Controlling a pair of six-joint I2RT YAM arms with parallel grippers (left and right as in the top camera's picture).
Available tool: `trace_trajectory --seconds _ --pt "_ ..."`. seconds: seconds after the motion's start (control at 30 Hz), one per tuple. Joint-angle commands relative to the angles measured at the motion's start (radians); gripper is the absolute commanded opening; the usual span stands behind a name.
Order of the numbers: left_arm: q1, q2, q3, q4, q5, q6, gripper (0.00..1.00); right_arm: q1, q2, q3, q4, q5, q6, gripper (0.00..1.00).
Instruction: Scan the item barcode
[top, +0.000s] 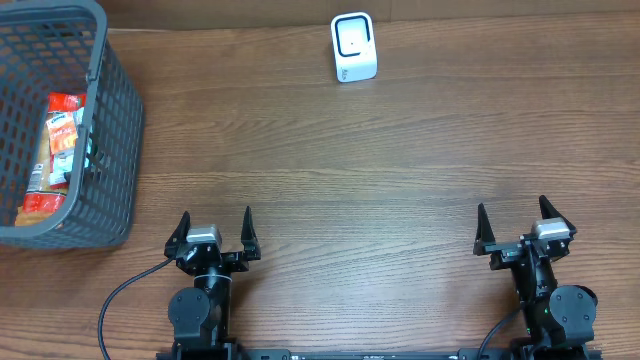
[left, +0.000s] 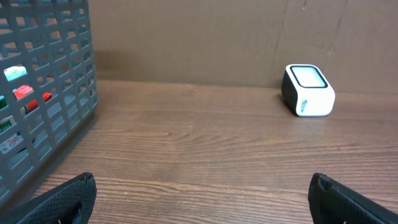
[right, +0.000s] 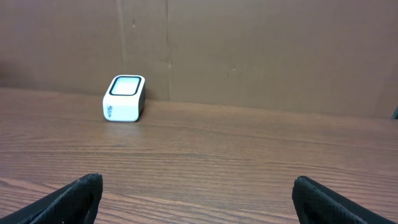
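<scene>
Brown wood-grain worktop (top: 350, 160), with 2 arms at the near edge. On the near left, the left tool (top: 215, 218), raised over the wood, its 2 black fingers spread wide and gripping nothing. On the near right, well apart from it, the right tool (top: 512, 210), likewise fully open and empty. At the far-left corner, a dark grey plastic lattice basket (top: 100, 70). Inside it, the red, orange and white printed packet (top: 58, 140), lying lengthwise on the basket floor close to the right wall and partly screened by the lattice. Cannot tell whether 1 packet or several, and cannot make out a barcode. At the far edge, roughly midway across, a small white box-shaped scanner (top: 354, 47) with a dark-framed window facing up, well apart from the basket and from both tools. Right of centre in the left wrist view, left of centre in the right wrist view. Behind the worktop in both wrist views, a plain brown cardboard panel (right: 249, 50). From the left tool, a black cable (top: 118, 300) curving across the wood toward the near edge.
</scene>
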Motion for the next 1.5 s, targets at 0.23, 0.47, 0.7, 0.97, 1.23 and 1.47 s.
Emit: trace_trajectory --seconds 0.23,0.47,0.7,0.97,1.23,1.47 --pt "-0.004 -0.011 -0.004 0.002 0.005 0.019 1.0 -0.006 -0.009 -0.011 0.006 -0.002 -0.002 1.0" --pt "-0.004 -0.011 -0.004 0.002 0.008 0.019 1.0 -0.006 -0.009 -0.011 0.006 -0.002 -0.002 1.0" --pt "-0.004 -0.011 -0.004 0.003 0.001 0.019 1.0 -0.006 -0.009 -0.011 0.006 -0.002 -0.002 1.0" --pt "-0.006 -0.011 -0.002 0.016 0.169 -0.042 1.0 -0.006 -0.009 -0.011 0.006 -0.002 -0.002 1.0" --pt "-0.006 -0.009 0.125 -0.2 0.283 -0.11 1.0 -0.006 -0.009 -0.011 0.006 -0.002 -0.002 1.0" --pt "-0.006 0.123 0.388 -0.523 0.354 -0.11 1.0 -0.006 -0.009 -0.011 0.006 -0.002 -0.002 1.0"
